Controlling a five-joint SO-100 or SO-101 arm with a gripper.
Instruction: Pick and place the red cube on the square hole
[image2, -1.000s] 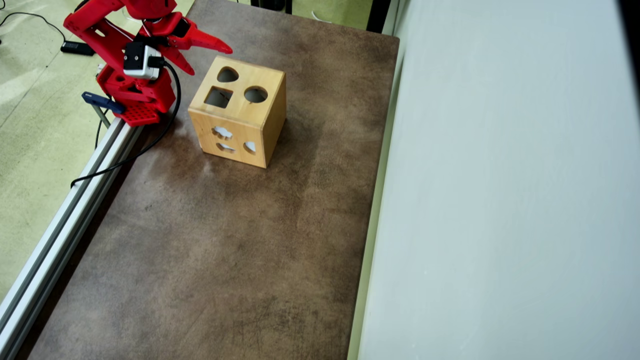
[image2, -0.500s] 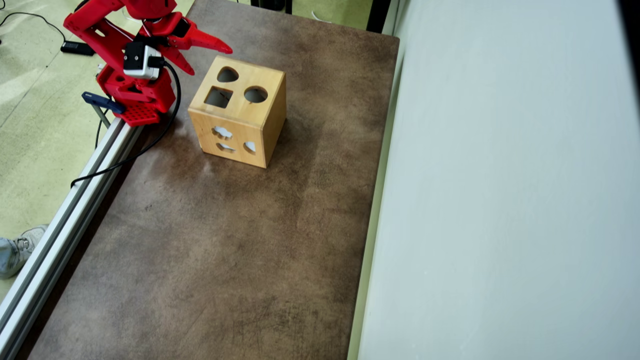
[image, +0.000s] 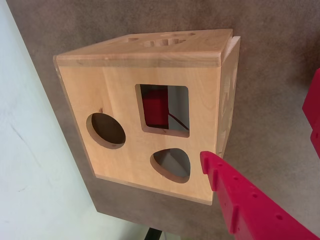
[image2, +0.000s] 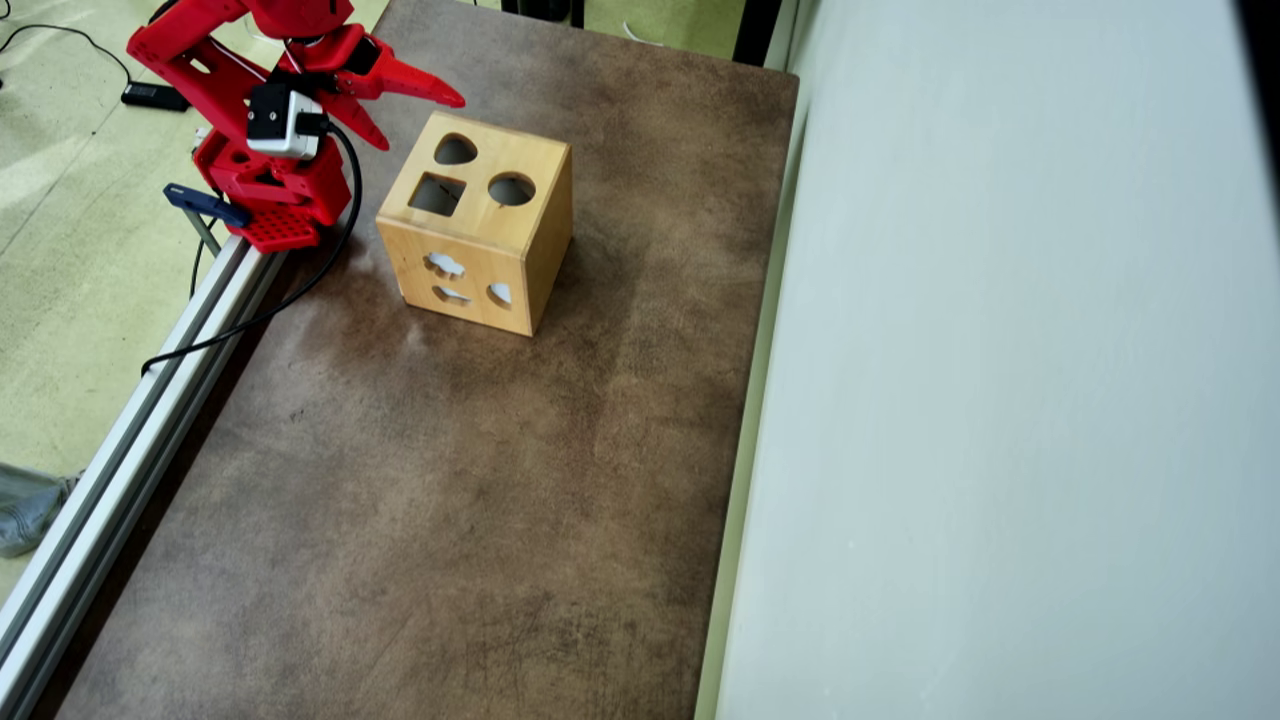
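Observation:
In the wrist view the red cube (image: 155, 111) lies inside the light wooden box (image: 120, 85), seen through the square hole (image: 178, 106). From overhead, the square hole (image2: 437, 194) on the box (image2: 520, 160) looks dark and the cube is hidden. My red gripper (image2: 422, 123) hangs open just beyond the box's upper-left corner, with nothing between its fingers. One pointed finger (image: 235, 195) shows at the wrist view's lower right, and the other finger (image: 314, 107) only at the right edge.
Round (image2: 511, 189) and teardrop (image2: 455, 150) cutouts share the box's top face. An aluminium rail (image2: 120, 450) borders the brown tabletop (image2: 450, 500) on the left, and a pale wall (image2: 1000, 400) runs along the right. A black cable (image2: 300, 290) loops from the wrist camera.
The arm and box have not moved. A person's grey shoe appeared at the lower left, beyond the rail, and has slid partly out of view.

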